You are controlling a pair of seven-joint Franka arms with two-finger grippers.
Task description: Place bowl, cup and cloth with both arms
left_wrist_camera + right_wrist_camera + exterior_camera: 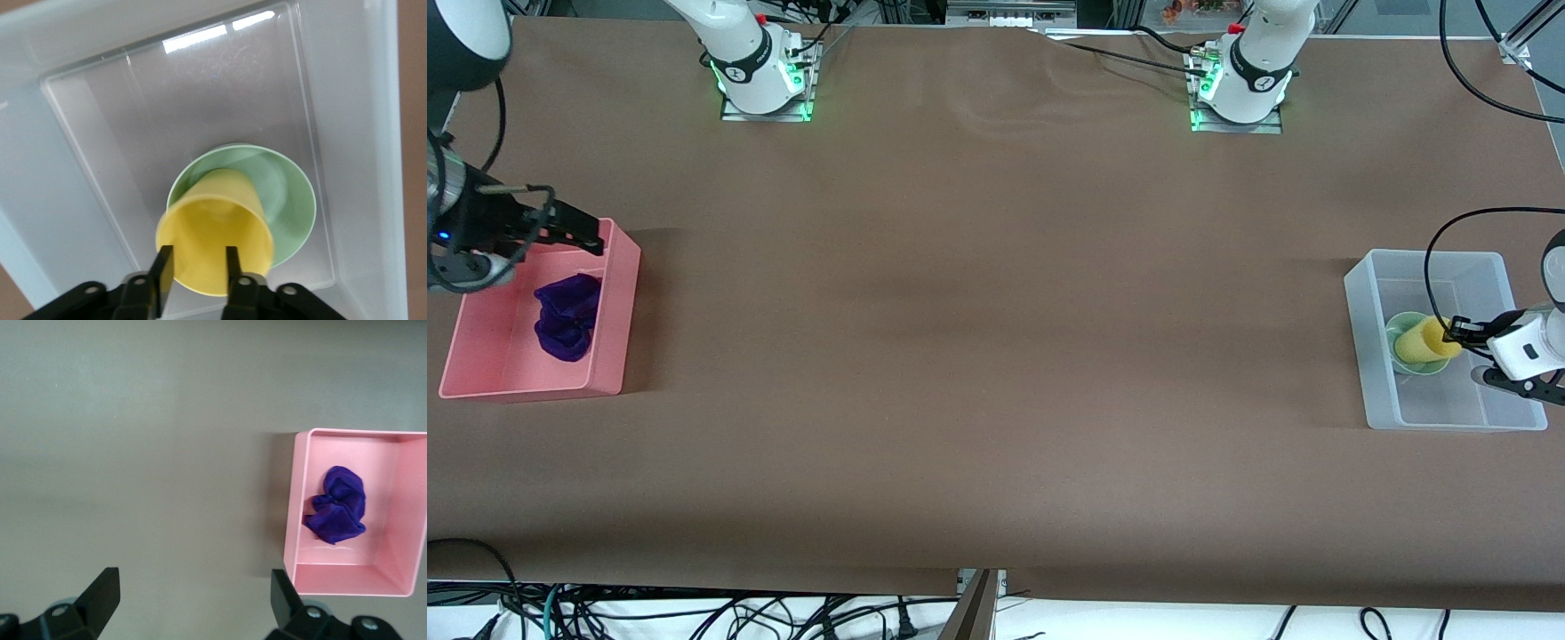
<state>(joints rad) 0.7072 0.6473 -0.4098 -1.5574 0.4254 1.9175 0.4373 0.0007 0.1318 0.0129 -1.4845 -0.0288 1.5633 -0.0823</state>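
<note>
Partly cup-hidden bowl (1401,324) in bin (1440,267)

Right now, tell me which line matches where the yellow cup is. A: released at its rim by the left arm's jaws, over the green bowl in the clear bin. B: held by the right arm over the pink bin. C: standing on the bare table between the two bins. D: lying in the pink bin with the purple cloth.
A: the left gripper has let go of the rim of the cup, which sits tilted over the bowl inside the clear bin.
</note>
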